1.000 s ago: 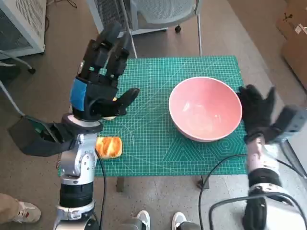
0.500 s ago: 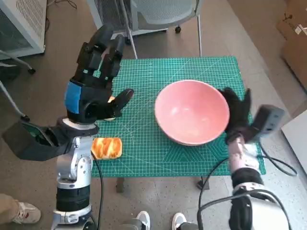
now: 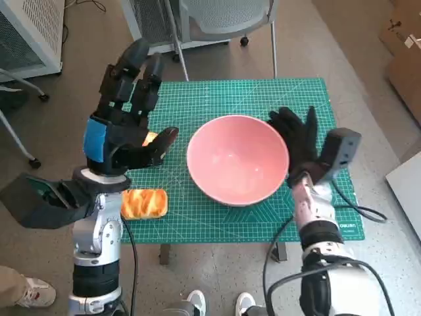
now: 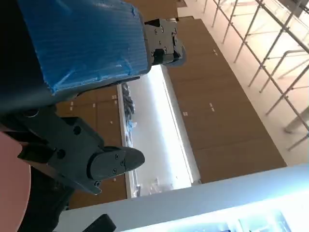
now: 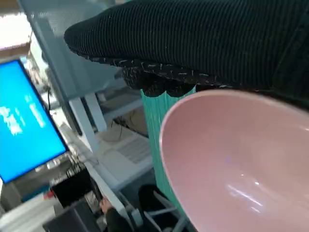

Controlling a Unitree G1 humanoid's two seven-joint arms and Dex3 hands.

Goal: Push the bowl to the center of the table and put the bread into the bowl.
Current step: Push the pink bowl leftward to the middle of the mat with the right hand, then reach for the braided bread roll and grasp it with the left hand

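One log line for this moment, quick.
phase: pushing bowl | right hand against its rim | left hand raised, open | bread on mat

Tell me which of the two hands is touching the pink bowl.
The right hand, in the black knitted glove, rests against the bowl's outer side. The blue-taped left hand is raised apart from it, holding nothing.

The black left hand with blue tape (image 3: 122, 135) is hovering raised, fingers spread; the black-gloved right hand (image 3: 297, 146) is reaching forward, fingers apart.

Small table (image 3: 197, 232): green cutting mat (image 3: 217, 105) covering top; pink bowl (image 3: 237, 160), bread (image 3: 143, 203) on mat.
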